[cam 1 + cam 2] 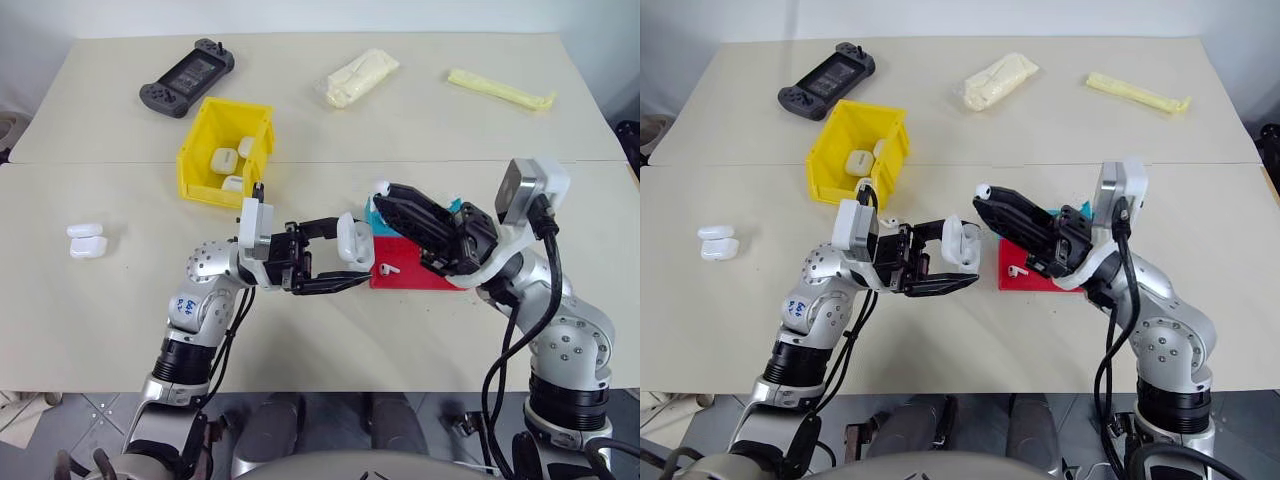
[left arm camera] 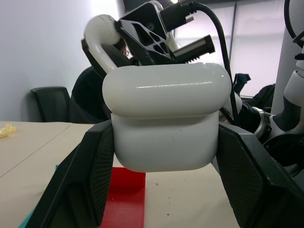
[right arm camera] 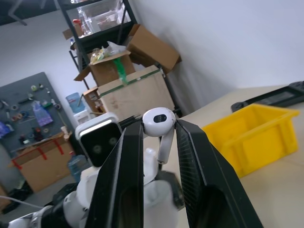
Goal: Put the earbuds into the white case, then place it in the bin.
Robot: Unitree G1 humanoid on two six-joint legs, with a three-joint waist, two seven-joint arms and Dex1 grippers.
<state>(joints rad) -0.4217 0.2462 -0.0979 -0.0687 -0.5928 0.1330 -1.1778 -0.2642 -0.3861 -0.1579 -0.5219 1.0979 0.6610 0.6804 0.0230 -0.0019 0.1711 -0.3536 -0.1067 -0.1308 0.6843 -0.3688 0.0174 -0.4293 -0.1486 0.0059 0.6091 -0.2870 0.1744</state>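
Earbud [image 3: 159,122] in right pincer [image 3: 159,142]; no legible writing.

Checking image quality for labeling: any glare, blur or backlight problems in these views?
Left wrist view: bright windows behind, a glare streak on the white case. Right wrist view: the earbud is sharp, the left gripper below is blurred. Eye views: even light, soft shadows, yellow bin clear.
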